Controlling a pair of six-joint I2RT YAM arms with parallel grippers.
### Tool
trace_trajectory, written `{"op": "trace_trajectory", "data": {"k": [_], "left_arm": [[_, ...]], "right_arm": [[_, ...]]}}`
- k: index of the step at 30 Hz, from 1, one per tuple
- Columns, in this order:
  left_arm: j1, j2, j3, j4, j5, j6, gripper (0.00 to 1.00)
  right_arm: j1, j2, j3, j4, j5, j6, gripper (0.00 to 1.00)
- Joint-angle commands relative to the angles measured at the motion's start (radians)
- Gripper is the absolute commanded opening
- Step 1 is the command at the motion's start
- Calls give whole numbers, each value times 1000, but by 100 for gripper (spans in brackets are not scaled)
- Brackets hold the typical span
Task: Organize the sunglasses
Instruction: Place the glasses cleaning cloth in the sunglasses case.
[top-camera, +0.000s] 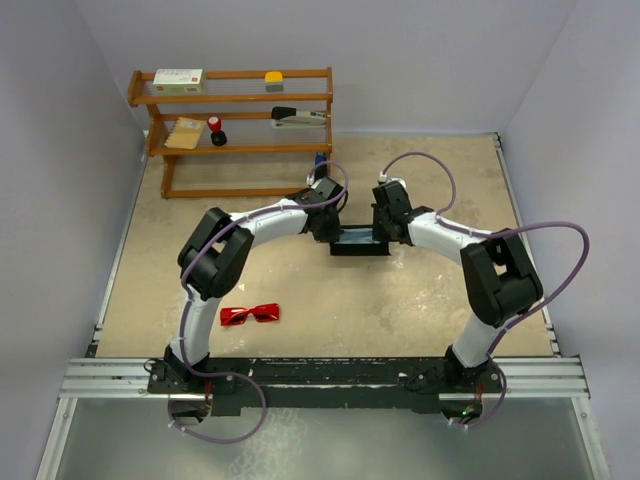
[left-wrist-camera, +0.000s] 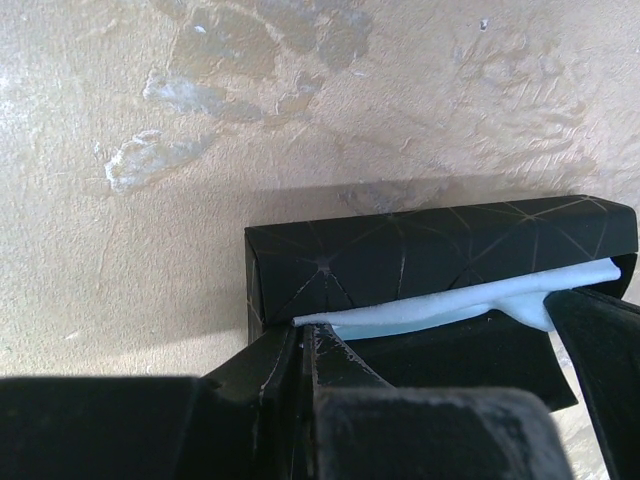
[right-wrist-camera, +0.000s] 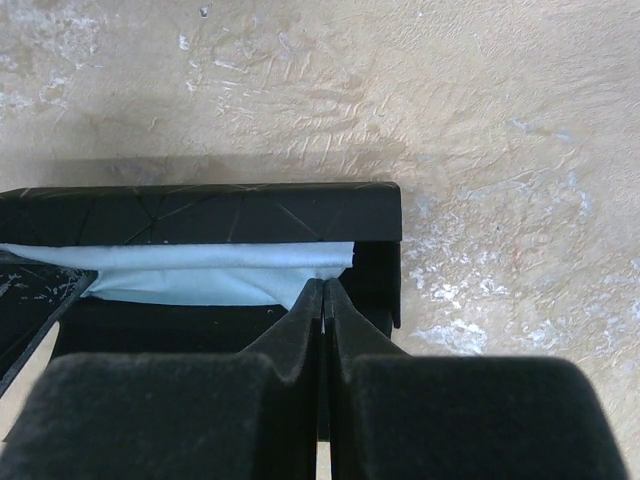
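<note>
The red sunglasses (top-camera: 250, 314) lie folded on the table near the left arm's base, far from both grippers. The long black case (top-camera: 360, 246) lies open mid-table, also seen in the left wrist view (left-wrist-camera: 440, 250) and the right wrist view (right-wrist-camera: 200, 212). A light blue cloth (left-wrist-camera: 440, 312) is stretched along its opening. My left gripper (left-wrist-camera: 303, 335) is shut at the cloth's left corner, at the case's left end (top-camera: 325, 222). My right gripper (right-wrist-camera: 323, 290) is shut on the cloth's (right-wrist-camera: 200, 270) right corner, at the case's right end (top-camera: 385, 226).
A wooden shelf rack (top-camera: 235, 100) stands at the back left with a box (top-camera: 178, 80), a stapler (top-camera: 298, 117) and small items. A small blue object (top-camera: 320, 158) lies beside it. Grey walls close in the table on three sides.
</note>
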Motion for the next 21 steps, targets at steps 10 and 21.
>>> {"op": "trace_trajectory", "data": {"k": [10,21], "left_arm": [[-3,-48,50,-63,-23,7,0],[-3,-47,49,-49,-3,1,0]], "right_arm": [[34,-50,-8,-18,11,17,0],[42,-60,-31,-14,29,24,0]]}}
